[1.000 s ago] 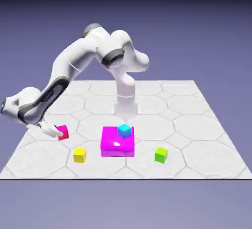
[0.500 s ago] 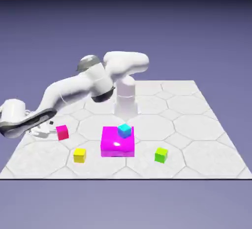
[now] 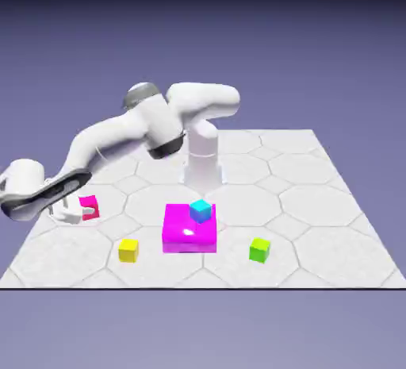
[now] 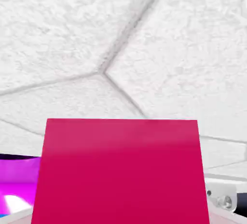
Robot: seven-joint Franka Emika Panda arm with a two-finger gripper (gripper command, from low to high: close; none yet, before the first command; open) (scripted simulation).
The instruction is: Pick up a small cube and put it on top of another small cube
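The small crimson cube (image 3: 90,204) sits between the fingers of my gripper (image 3: 84,211) near the exterior view's left edge of the table, and the gripper is shut on it. In the hand view the crimson cube (image 4: 120,170) fills the lower middle and hides most of both fingertips. The small cyan cube (image 3: 201,211) rests on top of the large flat magenta block (image 3: 189,234) in the middle of the table, well to the exterior view's right of the gripper.
A small yellow cube (image 3: 128,250) lies near the front edge, between the gripper and the magenta block. A small green cube (image 3: 259,249) lies to the block's right. A corner of the magenta block (image 4: 17,184) shows at the hand view's lower left.
The jaws have closed on the crimson cube. The cube has shifted a little toward the exterior view's left and slightly up in the picture, along with the hand.
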